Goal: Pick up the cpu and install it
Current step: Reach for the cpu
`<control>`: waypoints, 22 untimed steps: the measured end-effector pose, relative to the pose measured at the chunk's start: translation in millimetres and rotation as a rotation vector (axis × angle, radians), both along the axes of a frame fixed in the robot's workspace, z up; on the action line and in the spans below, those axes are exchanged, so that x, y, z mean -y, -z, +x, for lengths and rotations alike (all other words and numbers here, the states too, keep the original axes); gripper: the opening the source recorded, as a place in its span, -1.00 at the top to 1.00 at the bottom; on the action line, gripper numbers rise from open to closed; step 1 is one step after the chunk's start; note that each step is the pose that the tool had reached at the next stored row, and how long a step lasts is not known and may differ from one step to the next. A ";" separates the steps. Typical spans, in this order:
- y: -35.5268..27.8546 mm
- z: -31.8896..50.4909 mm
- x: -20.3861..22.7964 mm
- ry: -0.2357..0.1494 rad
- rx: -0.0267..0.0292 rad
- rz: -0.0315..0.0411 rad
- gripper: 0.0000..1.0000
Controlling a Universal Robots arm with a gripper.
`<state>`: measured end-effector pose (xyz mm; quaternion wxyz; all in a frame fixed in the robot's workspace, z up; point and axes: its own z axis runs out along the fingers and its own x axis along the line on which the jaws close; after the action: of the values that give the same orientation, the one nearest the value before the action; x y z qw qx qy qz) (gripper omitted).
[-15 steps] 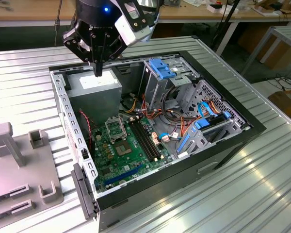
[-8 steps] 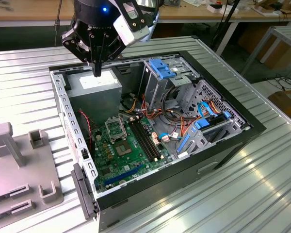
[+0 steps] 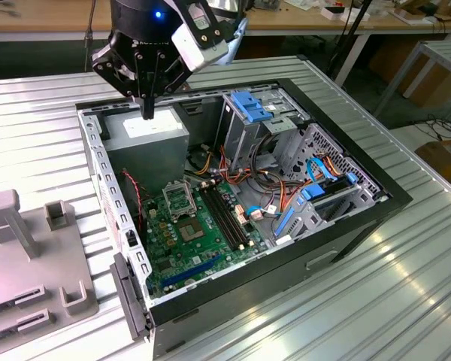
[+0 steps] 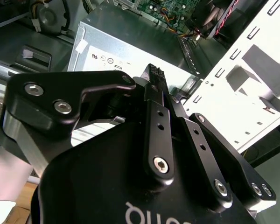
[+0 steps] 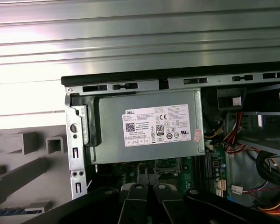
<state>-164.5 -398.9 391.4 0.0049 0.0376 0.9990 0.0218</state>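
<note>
An open computer case (image 3: 376, 197) lies on a ribbed metal table. On its green motherboard (image 3: 165, 259) the cpu (image 3: 189, 228) is a small grey square, below the shiny socket frame (image 3: 177, 199) and beside the long black memory slots (image 3: 225, 214). My gripper (image 3: 146, 114) hangs above the case's far corner on the exterior view's left, over the labelled silver power supply (image 3: 146, 134). It stands well away from the cpu, with its fingers together and nothing seen between them. In the second wrist view the gripper (image 4: 153, 73) (image 5: 147, 181) is over the power supply (image 5: 144, 126).
A drive cage with a blue latch (image 3: 252, 105) and bundles of coloured cables (image 3: 286, 188) fill the case's side on the exterior view's right. A grey fixture with upright posts (image 3: 30, 256) stands on the table (image 3: 406, 301) at the exterior view's left.
</note>
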 end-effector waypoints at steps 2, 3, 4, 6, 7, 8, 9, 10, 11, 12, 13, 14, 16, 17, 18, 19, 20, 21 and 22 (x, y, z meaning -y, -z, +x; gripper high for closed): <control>0.0 -1.5 0.0 0.000 0.0000 0.0000 0.79; 0.0 -2.2 0.0 0.000 0.0000 0.0000 0.79; 0.0 -3.0 0.0 0.000 0.0000 0.0000 0.79; 0.0 -5.3 0.0 0.000 0.0000 0.0000 0.79; 0.0 -6.1 0.0 0.000 0.0000 0.0000 0.79; 0.0 -6.9 0.0 0.000 0.0000 0.0001 0.79; 0.1 -8.3 0.0 0.000 0.0000 0.0001 0.79; 0.0 -9.1 0.0 0.000 0.0000 0.0000 0.79; 0.0 -9.8 0.0 0.000 0.0000 0.0000 0.79; 0.1 -10.6 0.0 0.000 0.0000 0.0000 0.79; 0.1 -11.3 0.0 0.000 0.0000 0.0000 0.79; 0.1 -12.1 0.0 0.000 -0.0001 0.0000 0.79; 0.1 -13.8 0.0 0.000 0.0000 0.0000 0.79; 0.1 -14.5 0.0 0.000 -0.0001 0.0000 0.79; 0.1 -15.7 0.0 0.000 -0.0001 0.0000 0.79; 0.2 -16.4 0.0 0.000 -0.0001 0.0000 0.79; 0.2 -17.3 0.0 0.000 0.0000 0.0000 0.79; 0.1 -18.3 0.5 0.000 -0.0001 -0.0001 0.79; 0.2 -19.2 1.6 0.000 -0.0001 0.0000 0.79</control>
<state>-183.8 -400.5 391.3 0.0049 0.0375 0.9990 0.0218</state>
